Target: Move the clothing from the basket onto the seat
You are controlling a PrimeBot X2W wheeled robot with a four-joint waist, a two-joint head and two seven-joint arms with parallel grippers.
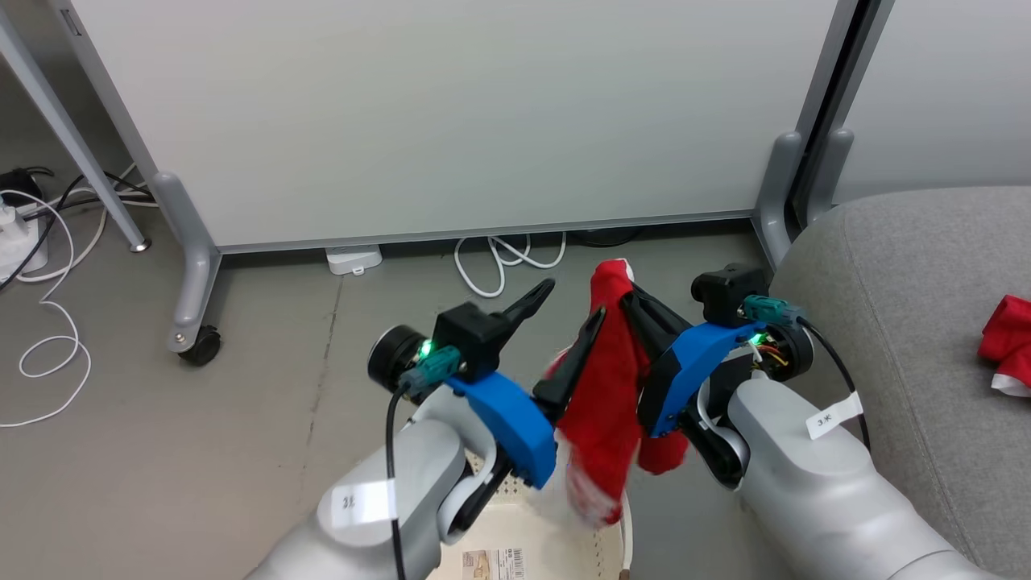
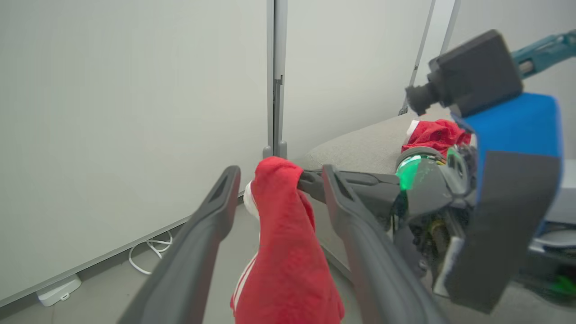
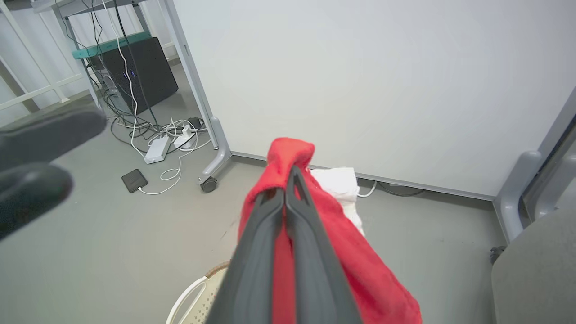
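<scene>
One piece of the clothing, a red garment (image 1: pixel 612 387) with white trim, hangs above the basket (image 1: pixel 557 538). My right gripper (image 1: pixel 627 296) is shut on its top fold, seen up close in the right wrist view as the pinched red garment (image 3: pixel 288 153) in the right gripper (image 3: pixel 290 175). My left gripper (image 1: pixel 572 303) is open, its fingers spread either side of the hanging garment (image 2: pixel 283 234) without closing on it. A second red garment (image 1: pixel 1007 338) lies on the seat (image 1: pixel 902 274), a grey sofa at the right.
A white partition panel (image 1: pixel 451 113) on castor feet (image 1: pixel 197 342) stands close ahead. White cables (image 1: pixel 499 262) and a power brick (image 1: pixel 353 259) lie on the grey floor beneath it. More cables and a dark computer case (image 3: pixel 135 72) sit further left.
</scene>
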